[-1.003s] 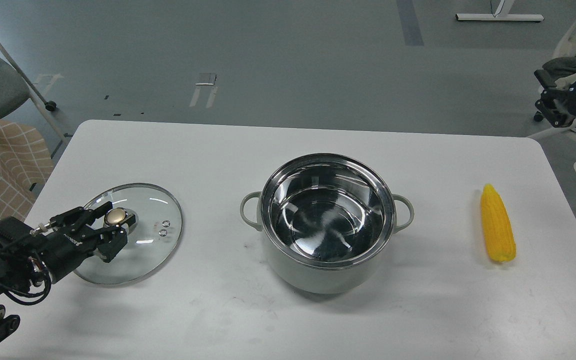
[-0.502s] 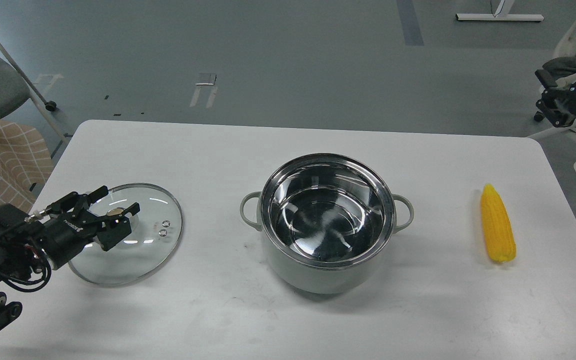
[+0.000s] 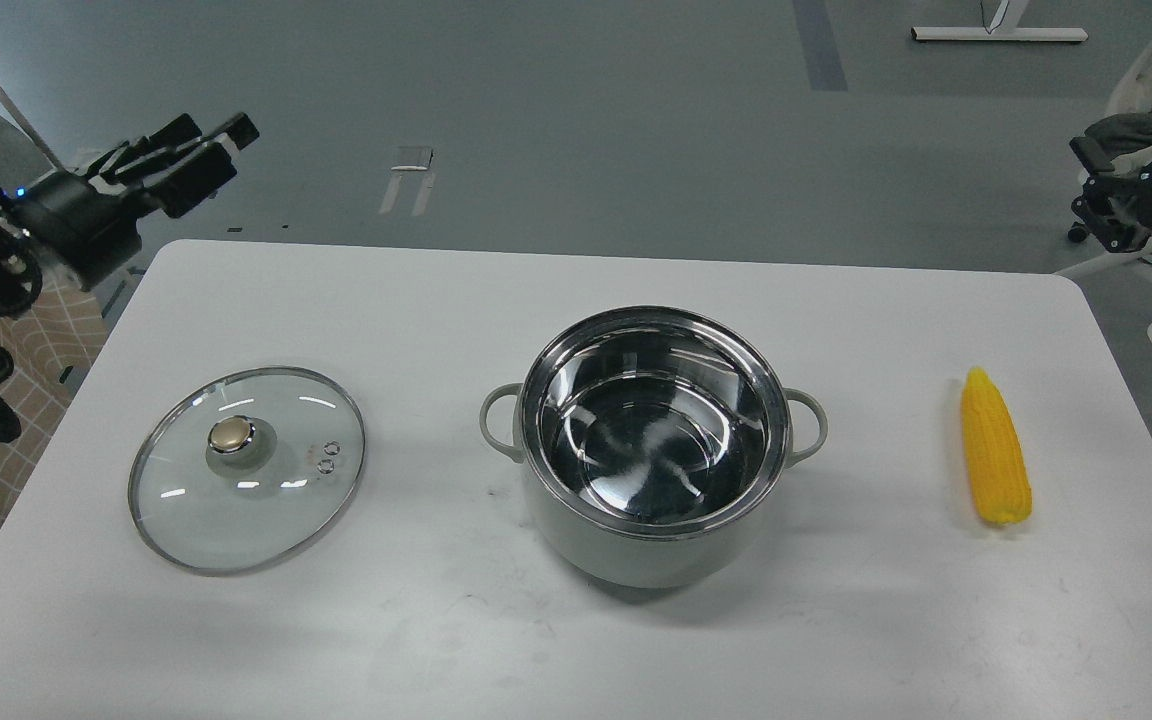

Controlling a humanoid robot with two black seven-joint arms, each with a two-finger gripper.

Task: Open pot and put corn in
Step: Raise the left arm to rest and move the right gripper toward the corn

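Risk, as judged from this layout, sits mostly with the corn [image 3: 996, 447]: it lies flat on the surface [image 3: 576, 620] near the right edge, well apart from the pot [image 3: 652, 440], and its smooth tapered shape could roll or slip out of a pinch, possibly off that edge. A second hazard is the pot itself; a low carry could clip its steel rim or a side handle and shove it. Pot is open, inside empty, standing at centre. Lid [image 3: 247, 466] rests flat on the surface to the left, knob up, clear of the pot. Left end effector [image 3: 204, 140] hangs raised beyond the far left corner of the surface, fingers parted and holding nothing, pointing up and to the right, well away from the lid. Right end effector [image 3: 1096, 195] sits off the surface at the far right edge of view, its fingers parted. Corn not yet touched.
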